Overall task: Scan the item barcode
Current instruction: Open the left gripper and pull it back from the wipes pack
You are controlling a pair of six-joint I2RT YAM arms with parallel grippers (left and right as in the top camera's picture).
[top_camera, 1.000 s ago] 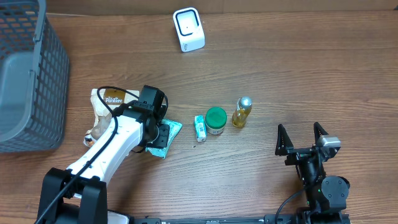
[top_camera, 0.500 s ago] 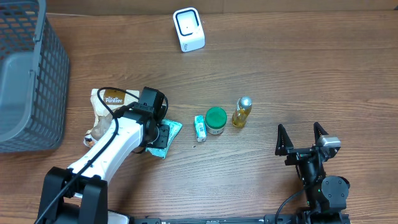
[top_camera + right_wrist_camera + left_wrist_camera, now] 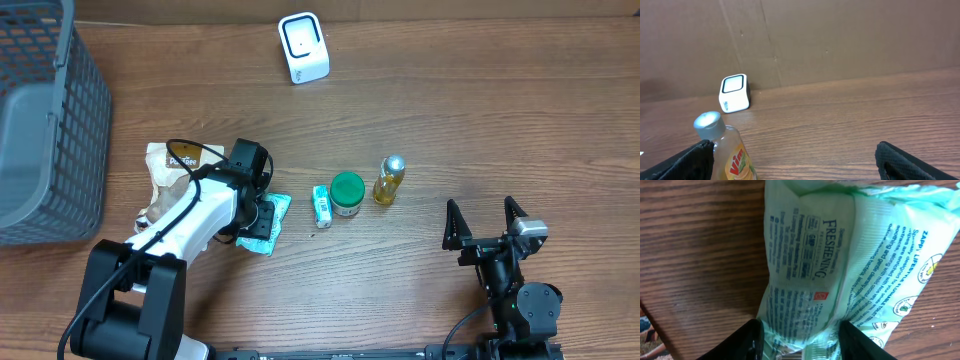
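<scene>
The wooden table [image 3: 450, 100] is the biggest thing under me; at its far left corner stands a grey mesh basket [image 3: 85, 130]; my left arm [image 3: 190, 225] reaches across a tan snack bag [image 3: 170, 165] that lies flat near the basket. Just right of that bag lies the pale green wipes pack [image 3: 840, 255], printed side up, flat on the wood; my left gripper [image 3: 802, 342] has a finger on each side of one end of it, at a middling gap, and I cannot tell whether the pads press the wrapper or only flank it. My right gripper [image 3: 485, 222] sits at the near right, spread wide and holding nothing. The white scanner [image 3: 303, 47] stands at the far edge, well apart from the pack. Between my arms lie a yellow bottle [image 3: 389, 180] with a silver cap, a green-lidded jar [image 3: 347, 194] just beside it, and a small tube [image 3: 321, 205] touching the jar.
</scene>
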